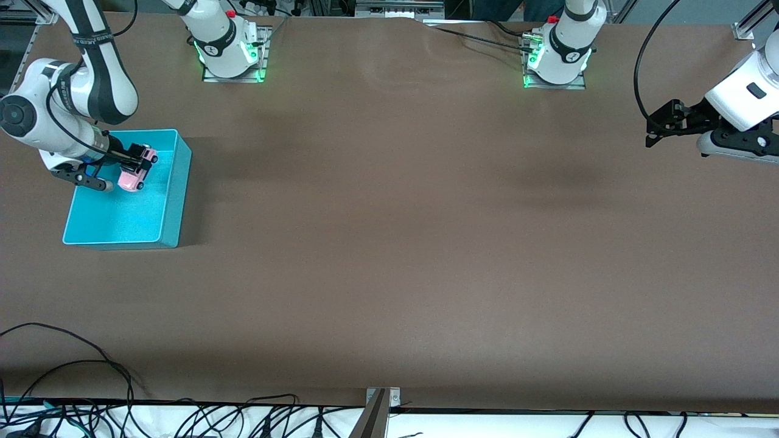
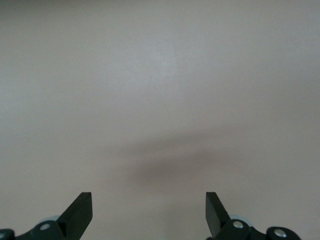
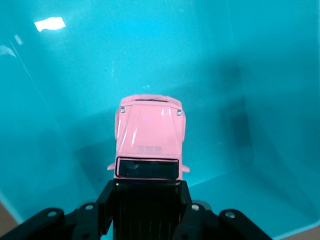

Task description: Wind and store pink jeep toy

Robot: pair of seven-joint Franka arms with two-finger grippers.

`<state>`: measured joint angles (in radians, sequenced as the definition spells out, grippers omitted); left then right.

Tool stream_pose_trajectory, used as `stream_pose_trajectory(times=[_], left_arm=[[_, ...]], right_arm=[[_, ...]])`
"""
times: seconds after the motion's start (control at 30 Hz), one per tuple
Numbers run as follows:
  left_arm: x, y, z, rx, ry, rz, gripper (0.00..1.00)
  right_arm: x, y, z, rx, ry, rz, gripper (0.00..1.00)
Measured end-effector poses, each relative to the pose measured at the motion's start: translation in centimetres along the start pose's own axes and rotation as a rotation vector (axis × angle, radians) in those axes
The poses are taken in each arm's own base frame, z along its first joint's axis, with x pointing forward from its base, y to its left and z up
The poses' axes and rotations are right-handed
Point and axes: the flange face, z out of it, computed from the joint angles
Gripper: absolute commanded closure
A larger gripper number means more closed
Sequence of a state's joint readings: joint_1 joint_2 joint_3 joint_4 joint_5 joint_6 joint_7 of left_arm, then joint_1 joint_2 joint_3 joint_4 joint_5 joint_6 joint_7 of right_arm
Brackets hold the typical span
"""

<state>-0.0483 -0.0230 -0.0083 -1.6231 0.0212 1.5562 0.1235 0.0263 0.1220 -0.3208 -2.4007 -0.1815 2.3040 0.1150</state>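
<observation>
Right pincer (image 1: 141,159): clamped on the pink jeep toy (image 1: 135,173), fingers pressed on both sides of its black roof; it hangs over the turquoise bin (image 1: 173,201), toward the part of the bin farthest from the front cam.
Pink jeep toy: up in the air inside the bin's outline, hood pointing toward the front cam; in right wrist view the pink hood (image 3: 149,134) and dark windscreen show just ahead of the fingers (image 3: 102,202). Can't tell if the wheels touch the floor.
Turquoise bin: open-topped, rectangular, sits on the surface at the right arm's end; nothing else seen in it besides the jeep and pincer.
Left pincer (image 1: 660,129): wide open, holding nothing, over bare surface at the left arm's end; arm waits. Left wrist view shows both black fingertips (image 2: 80,212) well apart w/ only brown surface (image 2: 160,100) and a soft shadow between.
Surface (image 1: 389,243): brown mat, bare across the middle; the two pincers are well apart.
Edge nearest front cam: black cables (image 1: 91,413) lying along a white strip.
</observation>
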Motion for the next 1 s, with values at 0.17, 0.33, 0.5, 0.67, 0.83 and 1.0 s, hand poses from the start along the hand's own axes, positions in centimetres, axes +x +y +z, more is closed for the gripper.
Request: stream_pose_trajectory(times=[0.17,0.33,0.5,0.67,0.83,1.0], left_arm=[[0.0,0.0,0.0,0.000,0.000,0.000,0.00],[0.0,0.0,0.0,0.000,0.000,0.000,0.00],[0.0,0.0,0.0,0.000,0.000,0.000,0.00],[0.0,0.0,0.0,0.000,0.000,0.000,0.00],[0.0,0.0,0.0,0.000,0.000,0.000,0.00],[0.0,0.0,0.0,0.000,0.000,0.000,0.00]], right_arm=[[0.2,1.2,0.9,-0.003,-0.006,-0.027,1.00],[0.5,2.6,1.7,0.002,0.008,-0.045,1.00],[0.8,3.7,2.9,0.001,0.015,-0.047,1.00],[0.9,4.5,4.4,-0.001,0.009,-0.044,1.00],[1.0,5.3,5.5,-0.001,0.005,-0.065,1.00],[1.0,5.7,6.0,-0.001,0.000,-0.067,0.73]])
